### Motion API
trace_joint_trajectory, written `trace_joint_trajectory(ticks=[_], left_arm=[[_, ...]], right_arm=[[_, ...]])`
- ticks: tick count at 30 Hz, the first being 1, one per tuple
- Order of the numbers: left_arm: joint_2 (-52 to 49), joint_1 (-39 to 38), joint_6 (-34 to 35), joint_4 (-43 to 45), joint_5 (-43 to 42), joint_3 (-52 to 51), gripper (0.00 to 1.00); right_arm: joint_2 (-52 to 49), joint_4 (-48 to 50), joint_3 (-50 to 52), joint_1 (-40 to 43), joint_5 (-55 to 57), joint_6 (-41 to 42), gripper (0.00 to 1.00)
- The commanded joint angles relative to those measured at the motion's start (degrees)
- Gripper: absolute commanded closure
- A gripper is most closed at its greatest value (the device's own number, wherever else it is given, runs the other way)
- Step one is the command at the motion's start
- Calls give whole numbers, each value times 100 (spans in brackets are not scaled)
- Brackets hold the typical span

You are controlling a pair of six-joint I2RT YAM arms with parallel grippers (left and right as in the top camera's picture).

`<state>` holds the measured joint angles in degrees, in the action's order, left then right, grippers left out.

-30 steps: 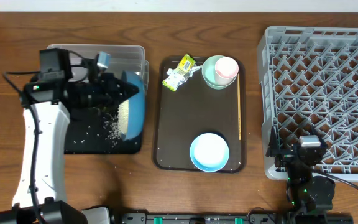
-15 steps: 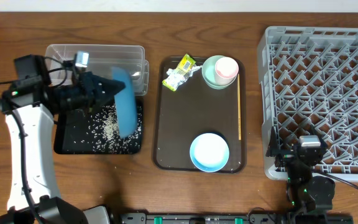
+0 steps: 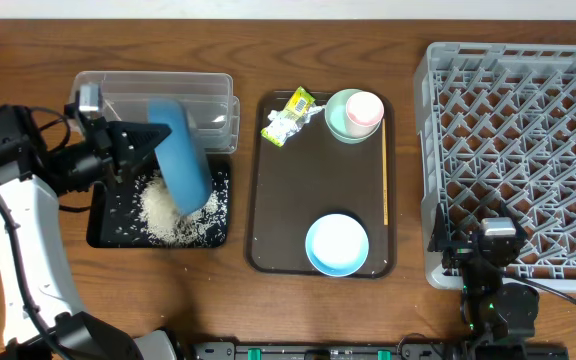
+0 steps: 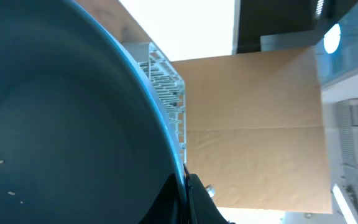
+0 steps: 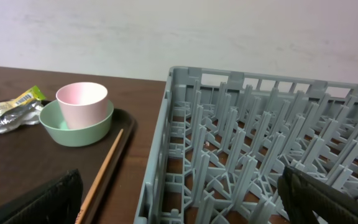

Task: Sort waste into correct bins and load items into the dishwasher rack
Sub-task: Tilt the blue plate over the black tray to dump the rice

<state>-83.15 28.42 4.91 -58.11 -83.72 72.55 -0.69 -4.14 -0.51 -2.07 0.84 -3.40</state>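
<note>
Tilted dark-blue round plate (image 3: 180, 155) blocks right half of shallow black rectangular tray (image 3: 108, 225) (rice (image 3: 173, 215) beneath). Brown serving tray (image 3: 288, 190) centre open between mint-green bowl (image 3: 338, 127) and small light-blue bowl (image 3: 337, 243); thin wooden chopstick (image 3: 385, 175) along right edge.

Overhead: straight down, whole surface (image 3: 408, 180). L wrist: v. close on plate (image 4: 55, 124), tilted up. R wrist: low, near surface level, looking across rack (image 5: 247, 143). Rack shows in all three.

Bowls, two: light-blue bowl (image 3: 337, 244), mint-green bowl (image 3: 340, 125).
One each: pink cup (image 3: 365, 108), dark-blue plate (image 3: 180, 155), chopstick (image 3: 385, 180), snack wrapper (image 3: 288, 116), rice heap (image 3: 163, 210), clear tub (image 3: 213, 100), black tray (image 3: 95, 232), brown serving tray (image 3: 283, 200), dishwasher rack (image 3: 528, 120).
</note>
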Motion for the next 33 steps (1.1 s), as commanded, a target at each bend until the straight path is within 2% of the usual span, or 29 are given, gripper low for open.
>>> trace_joint_trajectory(ticks=[1, 18, 21, 23, 25, 27, 29, 31, 33], left_arm=[[31, 177, -122, -15, -424, -24, 94], [0, 699, -2, -660, -577, -24, 94], [-9, 767, -120, -295, -435, -24, 94], [-9, 778, -127, -584, -393, -24, 94], [-7, 778, -284, -946, -413, -24, 94], [-7, 778, -645, -894, -275, -24, 94], [-7, 778, -640, -1163, 87, -24, 94], [-7, 778, -778, -1598, 96, -24, 94], [-4, 778, -933, -1563, 83, -24, 94]], right_arm=[[33, -15, 20, 28, -46, -52, 1], [33, -15, 20, 28, -46, -52, 1], [33, -15, 20, 28, -44, -50, 1], [33, -15, 20, 28, -44, -52, 1], [33, -15, 20, 28, -46, -50, 1], [33, -15, 20, 28, -46, -50, 1], [33, -15, 20, 28, -46, -52, 1], [33, -15, 20, 28, -46, -50, 1], [33, -15, 20, 28, -46, -50, 1]])
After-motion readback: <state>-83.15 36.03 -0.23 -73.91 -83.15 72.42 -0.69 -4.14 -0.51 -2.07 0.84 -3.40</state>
